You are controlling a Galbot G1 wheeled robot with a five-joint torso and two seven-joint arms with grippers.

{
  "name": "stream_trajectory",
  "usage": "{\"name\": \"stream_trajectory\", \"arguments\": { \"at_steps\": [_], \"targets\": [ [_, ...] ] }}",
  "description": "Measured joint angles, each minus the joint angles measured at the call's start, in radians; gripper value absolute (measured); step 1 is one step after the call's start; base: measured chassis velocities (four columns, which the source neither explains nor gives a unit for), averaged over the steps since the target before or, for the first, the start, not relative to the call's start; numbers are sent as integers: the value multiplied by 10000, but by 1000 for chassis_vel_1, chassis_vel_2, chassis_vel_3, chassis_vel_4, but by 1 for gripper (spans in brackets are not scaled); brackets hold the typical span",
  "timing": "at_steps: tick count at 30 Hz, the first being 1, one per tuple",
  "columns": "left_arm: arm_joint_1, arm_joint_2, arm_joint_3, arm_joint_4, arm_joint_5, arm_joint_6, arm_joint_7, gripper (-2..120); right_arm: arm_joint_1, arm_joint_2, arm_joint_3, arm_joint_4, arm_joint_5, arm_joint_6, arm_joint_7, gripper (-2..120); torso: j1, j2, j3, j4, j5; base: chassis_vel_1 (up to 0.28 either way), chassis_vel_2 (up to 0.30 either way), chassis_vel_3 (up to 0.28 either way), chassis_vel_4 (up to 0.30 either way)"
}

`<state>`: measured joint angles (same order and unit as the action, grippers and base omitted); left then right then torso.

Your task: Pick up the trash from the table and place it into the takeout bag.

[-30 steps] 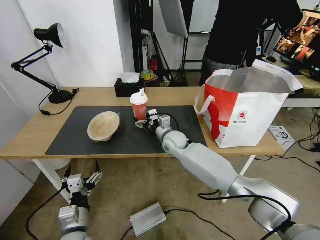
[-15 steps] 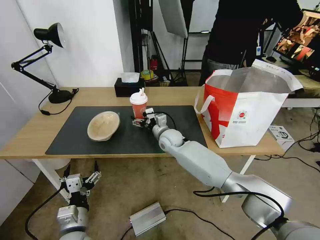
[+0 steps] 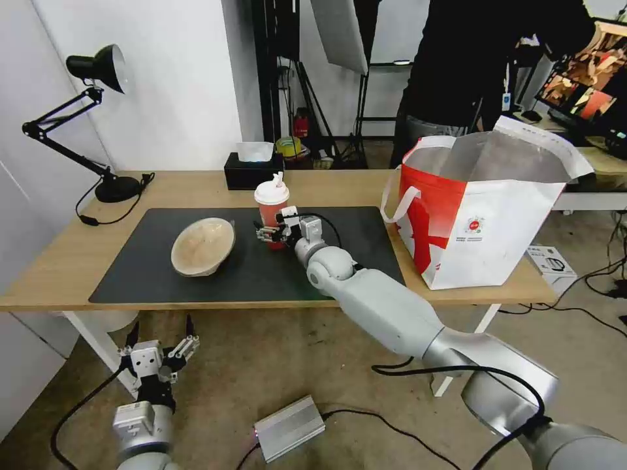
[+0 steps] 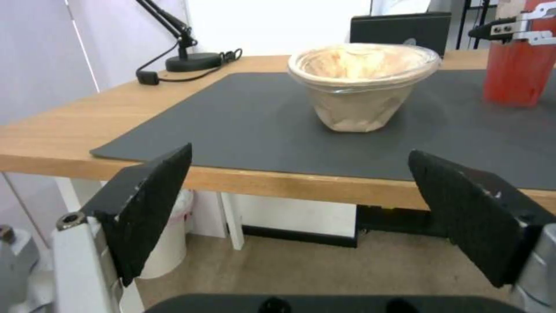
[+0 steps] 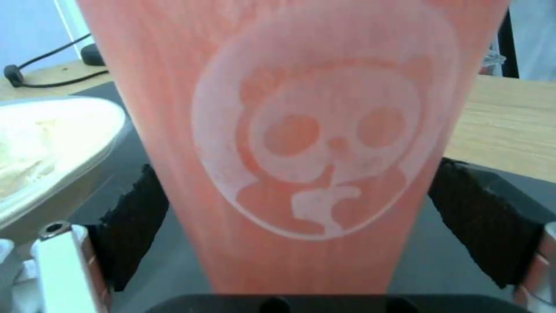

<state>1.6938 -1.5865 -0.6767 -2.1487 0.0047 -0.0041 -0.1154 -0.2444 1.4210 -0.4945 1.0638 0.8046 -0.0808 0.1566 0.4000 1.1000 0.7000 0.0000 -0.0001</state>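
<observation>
The red cup with white lid stands upright between the right claw's spread fingers. The beige bowl sits tilted to its left, the open bag well right.

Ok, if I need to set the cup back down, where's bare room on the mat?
Free: the mat's right half, between the right arm and the takeout bag, and its left strip beside the lamp cable. Crowded: the middle, where the beige bowl sits close to the red cup, the open right gripper straddling the cup. The left gripper is held open in front of the table edge.
</observation>
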Motion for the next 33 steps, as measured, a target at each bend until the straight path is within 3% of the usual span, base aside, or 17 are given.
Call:
{"name": "stream_trajectory", "arguments": {
  "at_steps": [4,21,33],
  "targets": [
    [-24,-3,17,12,-2,0,0,100,-76,27,9,-33,-25,19,-1,92,0,0,0,0,1,0,0,0,0],
    [-69,-9,63,39,0,-1,2,100,-435,-166,59,210,-60,96,17,28,-2,1,-1,1,2,0,0,0,0],
    [-71,-13,82,40,8,-15,2,100,-489,-429,59,469,15,94,71,6,-1,0,0,0,1,0,0,0,0]
  ]
}}
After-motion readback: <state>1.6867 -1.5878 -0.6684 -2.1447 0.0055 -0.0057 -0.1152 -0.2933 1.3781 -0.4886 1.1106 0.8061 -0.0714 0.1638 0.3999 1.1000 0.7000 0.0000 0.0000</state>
